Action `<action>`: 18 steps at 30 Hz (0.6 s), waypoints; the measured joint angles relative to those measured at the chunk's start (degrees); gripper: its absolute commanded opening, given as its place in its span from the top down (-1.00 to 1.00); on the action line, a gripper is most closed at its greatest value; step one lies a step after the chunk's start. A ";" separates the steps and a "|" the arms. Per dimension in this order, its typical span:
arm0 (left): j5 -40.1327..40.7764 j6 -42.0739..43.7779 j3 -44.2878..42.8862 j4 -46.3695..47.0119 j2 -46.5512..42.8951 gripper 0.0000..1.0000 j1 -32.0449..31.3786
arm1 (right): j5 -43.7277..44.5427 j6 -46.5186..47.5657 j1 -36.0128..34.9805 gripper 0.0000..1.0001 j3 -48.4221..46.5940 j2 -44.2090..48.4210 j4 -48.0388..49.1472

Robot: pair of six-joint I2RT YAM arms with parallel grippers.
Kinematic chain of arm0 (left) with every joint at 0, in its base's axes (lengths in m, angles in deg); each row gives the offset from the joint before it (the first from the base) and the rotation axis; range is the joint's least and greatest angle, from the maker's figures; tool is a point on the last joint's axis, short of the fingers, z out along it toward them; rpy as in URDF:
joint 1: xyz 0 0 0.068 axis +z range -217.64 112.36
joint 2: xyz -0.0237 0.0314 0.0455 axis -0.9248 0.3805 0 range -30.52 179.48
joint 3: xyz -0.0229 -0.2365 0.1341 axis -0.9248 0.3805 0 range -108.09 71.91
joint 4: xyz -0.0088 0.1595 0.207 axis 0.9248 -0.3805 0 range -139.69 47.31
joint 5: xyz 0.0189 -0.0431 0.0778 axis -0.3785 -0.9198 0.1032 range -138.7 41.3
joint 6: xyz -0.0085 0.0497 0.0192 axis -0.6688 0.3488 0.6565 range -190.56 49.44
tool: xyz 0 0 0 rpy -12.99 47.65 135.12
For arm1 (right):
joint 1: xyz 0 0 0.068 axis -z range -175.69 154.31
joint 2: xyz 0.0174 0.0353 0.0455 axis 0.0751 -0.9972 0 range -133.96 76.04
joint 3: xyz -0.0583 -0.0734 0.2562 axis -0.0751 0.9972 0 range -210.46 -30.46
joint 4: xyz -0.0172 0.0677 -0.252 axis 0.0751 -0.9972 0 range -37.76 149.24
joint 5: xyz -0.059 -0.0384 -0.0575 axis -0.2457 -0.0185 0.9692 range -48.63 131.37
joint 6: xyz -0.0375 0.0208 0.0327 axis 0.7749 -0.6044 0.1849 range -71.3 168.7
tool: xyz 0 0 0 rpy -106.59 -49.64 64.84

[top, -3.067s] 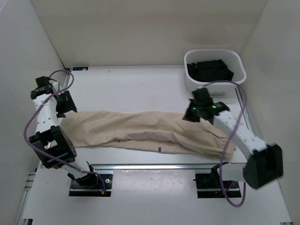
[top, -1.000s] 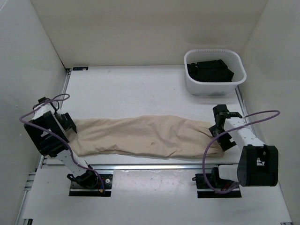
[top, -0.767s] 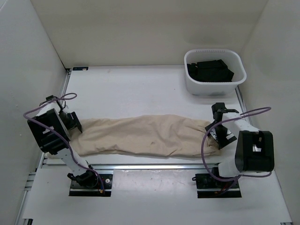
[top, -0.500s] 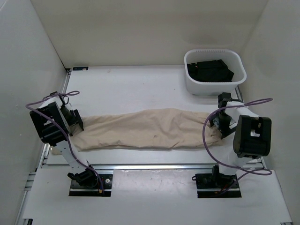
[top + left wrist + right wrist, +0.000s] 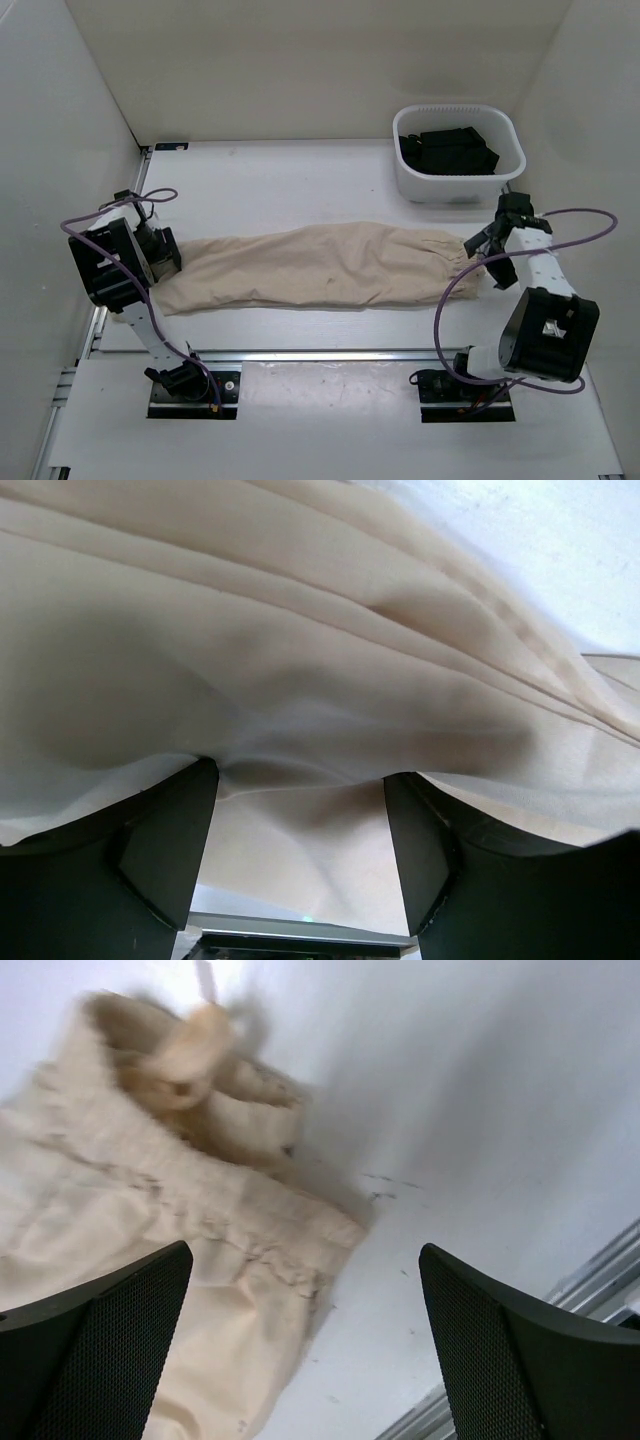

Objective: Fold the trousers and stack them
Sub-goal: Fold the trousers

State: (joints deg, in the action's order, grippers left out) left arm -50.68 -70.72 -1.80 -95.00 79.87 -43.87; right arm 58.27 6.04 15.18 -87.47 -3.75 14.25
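Pair of light beige thin cloth trousers (image 5: 320, 268), lying flat as one long wrinkled band, stretched left to right across the near half of the white table (image 5: 300, 190), gathered puckered elastic end at the right, soft lengthwise creases toward the left end

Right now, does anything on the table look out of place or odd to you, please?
Nothing looks spilled or damaged. The only oddity: one end of the wrinkled, unfolded trousers is under the open left gripper.
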 measured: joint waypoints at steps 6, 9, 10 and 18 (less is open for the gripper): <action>-0.17 0.15 0.90 0.70 -0.63 -0.59 0.00 | -3.41 -2.10 2.58 -0.98 11.28 -1.38 5.09; -0.17 0.15 0.90 0.70 -0.63 -0.59 0.00 | -6.45 -2.43 3.06 -0.98 11.67 -5.70 8.68; -0.15 0.17 0.90 0.68 -0.63 -0.59 0.00 | -6.75 -2.38 3.13 -0.98 10.82 -6.62 9.44; -0.13 0.17 0.90 0.68 -0.63 -0.59 0.00 | -9.57 -2.43 3.17 0.29 9.03 -9.79 16.57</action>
State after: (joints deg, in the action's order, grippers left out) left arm -50.81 -70.55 -0.91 -94.32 79.24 -43.87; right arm 48.70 3.62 18.35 -78.44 -13.54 30.82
